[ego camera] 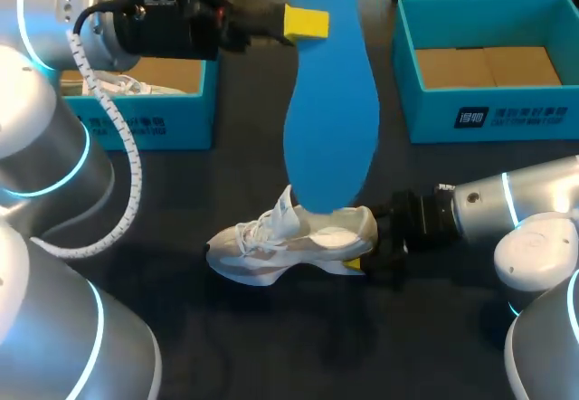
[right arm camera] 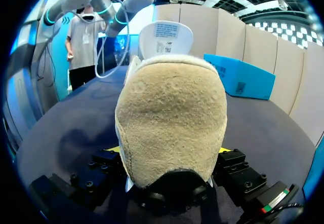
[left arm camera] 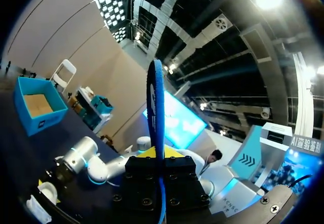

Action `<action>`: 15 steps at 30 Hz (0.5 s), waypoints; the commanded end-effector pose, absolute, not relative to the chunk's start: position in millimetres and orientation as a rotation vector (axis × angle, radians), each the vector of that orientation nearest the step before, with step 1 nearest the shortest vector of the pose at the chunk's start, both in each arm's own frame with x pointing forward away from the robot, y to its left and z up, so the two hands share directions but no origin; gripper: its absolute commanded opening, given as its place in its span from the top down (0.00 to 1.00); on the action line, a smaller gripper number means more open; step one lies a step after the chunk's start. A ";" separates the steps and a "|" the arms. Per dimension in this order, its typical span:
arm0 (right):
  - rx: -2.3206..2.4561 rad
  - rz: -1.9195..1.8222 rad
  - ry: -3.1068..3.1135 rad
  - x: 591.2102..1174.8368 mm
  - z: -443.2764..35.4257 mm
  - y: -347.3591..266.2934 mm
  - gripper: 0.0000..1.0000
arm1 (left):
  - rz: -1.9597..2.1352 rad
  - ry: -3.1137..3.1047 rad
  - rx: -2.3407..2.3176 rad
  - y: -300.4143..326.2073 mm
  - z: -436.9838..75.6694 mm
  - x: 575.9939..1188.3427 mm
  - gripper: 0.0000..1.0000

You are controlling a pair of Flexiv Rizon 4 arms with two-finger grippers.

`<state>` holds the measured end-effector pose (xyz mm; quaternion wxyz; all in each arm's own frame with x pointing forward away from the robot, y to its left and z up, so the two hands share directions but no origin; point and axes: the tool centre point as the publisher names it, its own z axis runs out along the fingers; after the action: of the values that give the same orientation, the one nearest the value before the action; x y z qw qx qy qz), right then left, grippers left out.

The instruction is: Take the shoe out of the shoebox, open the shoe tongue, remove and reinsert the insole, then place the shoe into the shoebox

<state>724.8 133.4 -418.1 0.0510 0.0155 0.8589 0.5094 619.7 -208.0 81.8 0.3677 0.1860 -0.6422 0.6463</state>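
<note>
Where the head cam looks down, a dark matte table (ego camera: 271, 346) carries a white mesh lace-up shoe (ego camera: 289, 246) near the middle, resting on its sole w/ toe toward the L side. R gripper (ego camera: 360, 255) is clamped on the heel end, one yellow tip showing under it. A long flat blue foam insole (ego camera: 327, 119) hangs upright over the shoe and blocks the table behind it. Its lower end is at the shoe's opening; can't tell if it's inside. L gripper (ego camera: 308, 22) pinches the insole near the top. Two teal cardboard shoeboxes sit at the far edge: left box (ego camera: 145, 124) w/ white contents, partly behind L arm (ego camera: 54, 83); right box (ego camera: 488, 101) w/ bare brown floor.

L wrist: insole (left arm camera: 156, 107) seen edge-on, a thin blue blade squeezed btwn the black finger blocks of L gripper (left arm camera: 158, 155). Beyond it are shoe (left arm camera: 40, 203), R arm (left arm camera: 86, 160) and right box (left arm camera: 35, 107).

R wrist: the fuzzy beige rounded heel (right arm camera: 172, 117) fills the view, R gripper (right arm camera: 169, 150) pressing it from both sides. The white padded tongue (right arm camera: 166, 39) stands up ahead. A teal box (right arm camera: 240, 77) lies beyond; can't tell which.
</note>
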 end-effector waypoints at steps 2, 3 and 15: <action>0.049 1.543 2.618 724.4 -416.9 134.7 1.00 | 1.672 -1.689 0.489 -208.7 87.9 604.8 1.00; 0.049 1.543 2.618 724.4 -416.9 134.7 1.00 | 1.666 -1.697 0.505 -209.1 88.2 600.4 1.00; 0.049 1.543 2.618 724.4 -416.9 134.7 1.00 | 1.600 -1.703 0.557 -213.1 86.0 583.4 1.00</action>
<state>724.8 133.4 -418.1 0.0510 0.0155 0.8589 0.5094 585.4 -213.5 87.8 0.3630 0.2150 -0.6600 0.6216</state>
